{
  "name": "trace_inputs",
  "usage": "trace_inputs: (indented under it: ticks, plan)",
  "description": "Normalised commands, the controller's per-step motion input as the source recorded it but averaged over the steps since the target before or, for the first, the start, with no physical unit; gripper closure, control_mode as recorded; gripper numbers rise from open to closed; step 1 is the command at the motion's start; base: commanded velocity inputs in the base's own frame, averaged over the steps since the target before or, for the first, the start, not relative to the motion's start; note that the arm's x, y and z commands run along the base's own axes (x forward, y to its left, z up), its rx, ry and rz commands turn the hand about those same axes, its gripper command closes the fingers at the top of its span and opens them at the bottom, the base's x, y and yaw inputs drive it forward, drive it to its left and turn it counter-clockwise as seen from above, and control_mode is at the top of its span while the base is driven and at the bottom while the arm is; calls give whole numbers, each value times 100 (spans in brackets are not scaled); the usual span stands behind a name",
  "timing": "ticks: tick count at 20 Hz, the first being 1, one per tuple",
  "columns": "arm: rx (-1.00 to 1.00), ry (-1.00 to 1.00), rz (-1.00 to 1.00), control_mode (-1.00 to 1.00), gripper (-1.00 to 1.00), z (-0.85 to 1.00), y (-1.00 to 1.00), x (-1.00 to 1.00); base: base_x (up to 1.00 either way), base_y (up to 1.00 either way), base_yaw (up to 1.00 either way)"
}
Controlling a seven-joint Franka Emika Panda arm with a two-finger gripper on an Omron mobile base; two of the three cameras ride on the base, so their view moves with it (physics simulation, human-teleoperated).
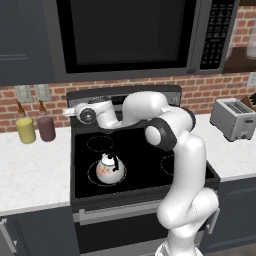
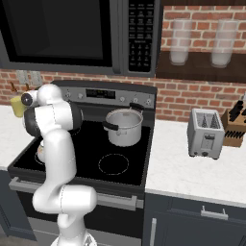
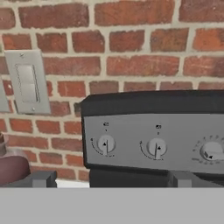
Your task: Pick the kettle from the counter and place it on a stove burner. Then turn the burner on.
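The small white kettle (image 1: 109, 168) with pink floral marks and a black handle stands upright on the front-left stove burner (image 1: 92, 173), whose ring is black inside. The arm hides most of the kettle (image 2: 39, 152) in the right base view. My gripper (image 1: 70, 112) is raised behind and left of the kettle, facing the stove's grey control panel (image 3: 153, 131). In the hand view the gripper (image 3: 111, 180) is open, with its fingertips (image 3: 43, 179) wide apart and nothing between them. Knobs (image 3: 106, 143) sit straight ahead on the panel. The white counter (image 1: 30, 175) lies left of the stove.
A grey steel pot (image 2: 124, 126) is on the back-right burner. Yellow (image 1: 25, 130) and maroon (image 1: 46, 128) containers stand on the left counter near the wall. A toaster (image 1: 233, 119) and knife block (image 2: 235, 126) are to the right. A microwave (image 1: 125, 35) hangs overhead.
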Motion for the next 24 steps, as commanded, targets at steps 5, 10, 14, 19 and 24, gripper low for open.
trace_inputs:
  ticks: [5,10,14,19,24]
  plan:
    - [0,-1,0,-100,-100,-9,0,12,0,0,0]
    - [0,0,0,-100,-100,-23,0,7,0,0,0]
    - [0,0,-1,-100,-100,0,8,-1,0,0,0]
    - [-2,-1,-6,-100,-100,0,19,0,0,0,0]
    - [-2,-4,-6,-100,-100,0,5,0,0,0,0]
